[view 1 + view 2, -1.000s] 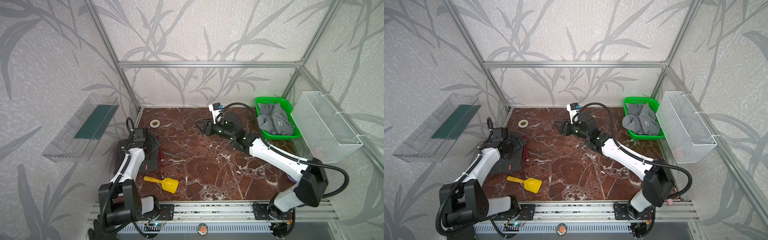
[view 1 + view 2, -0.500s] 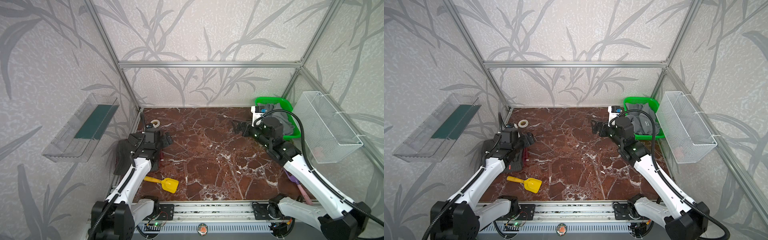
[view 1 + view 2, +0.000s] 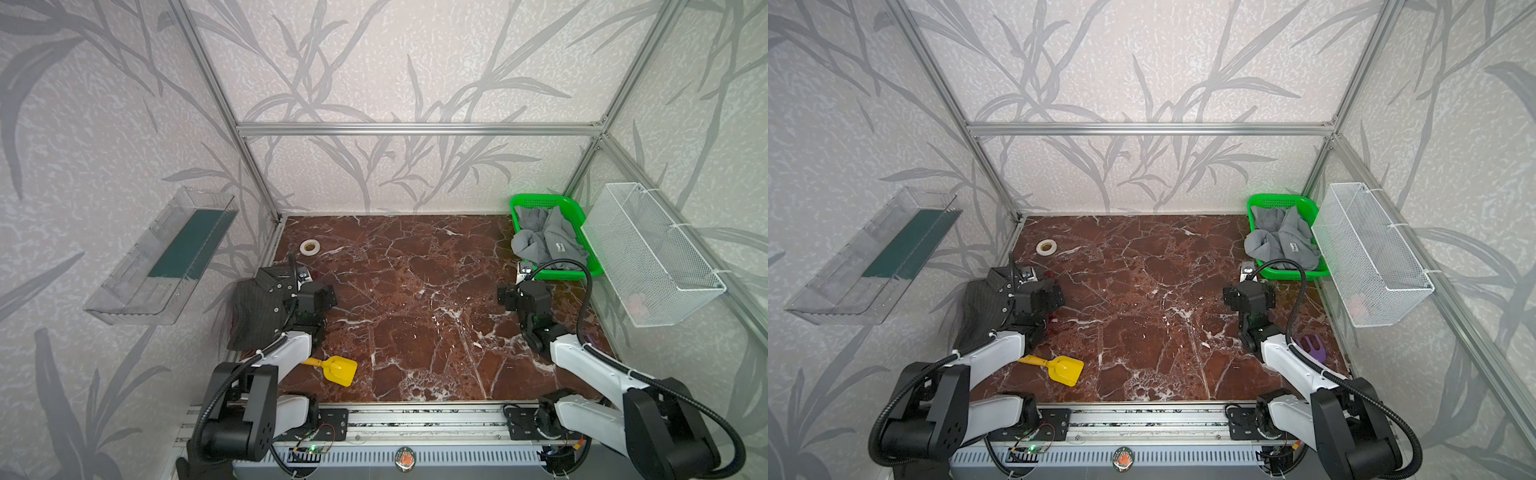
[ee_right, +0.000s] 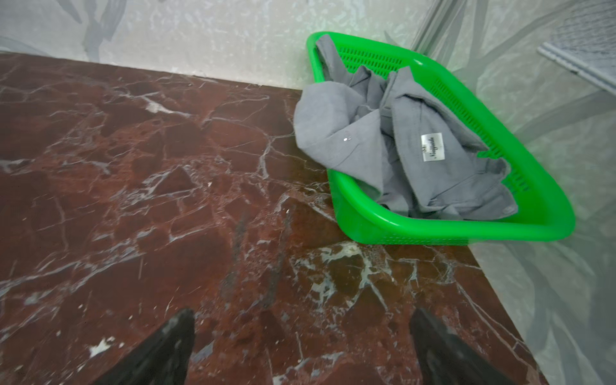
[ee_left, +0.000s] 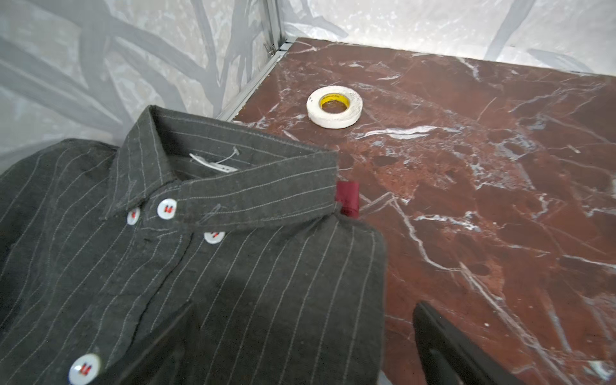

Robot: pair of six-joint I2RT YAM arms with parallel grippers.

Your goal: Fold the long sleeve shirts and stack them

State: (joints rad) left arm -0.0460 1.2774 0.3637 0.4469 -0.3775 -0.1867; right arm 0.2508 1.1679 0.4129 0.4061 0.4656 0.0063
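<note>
The charcoal pinstripe shirt (image 5: 233, 283) lies folded at the left edge of the marble table (image 3: 415, 316), with 1 sliver of the maroon shirt (image 5: 347, 198) showing from under its collar. The left gripper (image 3: 326, 296) hangs over that shirt's inner edge, jaws spread, gripping nothing. The light grey shirt (image 4: 383, 140) sits crumpled in the green basket (image 4: 433, 228) in the far right corner. The right gripper (image 4: 301, 325) hovers just short of the basket, wide open and empty.
</note>
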